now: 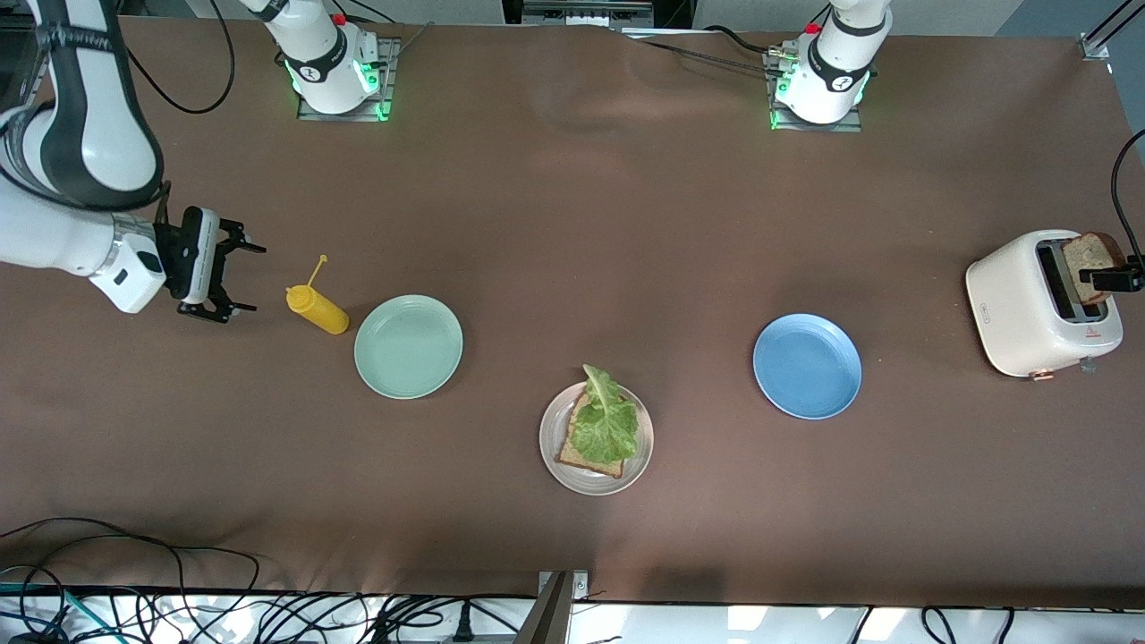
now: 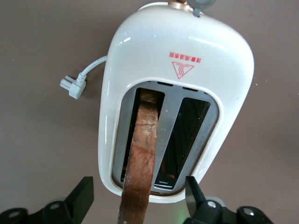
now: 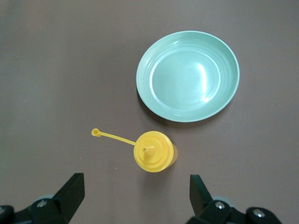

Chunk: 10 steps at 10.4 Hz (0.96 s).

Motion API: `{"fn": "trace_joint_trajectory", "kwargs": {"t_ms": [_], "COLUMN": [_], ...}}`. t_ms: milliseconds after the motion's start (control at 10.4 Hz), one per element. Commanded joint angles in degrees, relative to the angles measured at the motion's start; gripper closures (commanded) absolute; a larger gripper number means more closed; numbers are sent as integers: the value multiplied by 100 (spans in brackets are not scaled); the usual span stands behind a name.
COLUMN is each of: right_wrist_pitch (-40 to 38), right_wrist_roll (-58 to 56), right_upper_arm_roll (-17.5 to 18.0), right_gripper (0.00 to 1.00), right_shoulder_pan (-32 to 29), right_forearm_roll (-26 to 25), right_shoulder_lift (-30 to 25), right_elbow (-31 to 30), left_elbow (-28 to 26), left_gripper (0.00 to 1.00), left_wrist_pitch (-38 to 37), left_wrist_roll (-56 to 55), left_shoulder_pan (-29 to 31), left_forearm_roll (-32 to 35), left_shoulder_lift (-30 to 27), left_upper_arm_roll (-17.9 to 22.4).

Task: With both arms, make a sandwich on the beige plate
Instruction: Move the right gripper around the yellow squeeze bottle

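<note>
The right arm's tool (image 3: 135, 196) hangs over the brown desk (image 3: 56, 70), its two black fingers (image 3: 70, 193) spread wide with nothing between them. Below stands a yellow squeeze bottle (image 3: 153, 151), its cap open on a thin tether. Just beside the bottle, not touching it, sits an empty mint-green plate (image 3: 188, 75).

A brown cloth-covered table (image 1: 572, 224) is loaded with mint-green (image 1: 409, 346), beige (image 1: 596, 439) and blue (image 1: 807, 366) round plates, a yellow squeeze bottle (image 1: 317, 309) and a white toaster (image 1: 1042, 304).
</note>
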Motion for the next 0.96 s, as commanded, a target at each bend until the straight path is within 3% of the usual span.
{"fn": "trace_joint_trajectory", "kwargs": {"t_ms": [0,96,192,862], "right_wrist_pitch": [-32,-32,-41,-585], "right_wrist_roll": [-1210,-1667,-2124,-4034], "right_upper_arm_roll": [115,115,115,115], "right_gripper": [0,0,0,0], "right_shoulder_pan": [-383,-515,-647,-991], "right_forearm_roll": [610,795,1014,2429], "right_shoulder_lift": [552,763,1052,2547], "right_elbow": [96,113,235,641], "left_elbow": [-105,-105,-97,18], "left_gripper": [75,96,100,100], "left_wrist_pitch": [-217,-227,-227,-454], "left_wrist_roll": [201,211,203,369], "left_shoulder_pan": [78,95,87,-10], "left_forearm_roll": [216,216,225,225], "left_shoulder_lift": [-88,-88,-105,-526], "left_upper_arm_roll": [-75,-75,-66,-137]}}
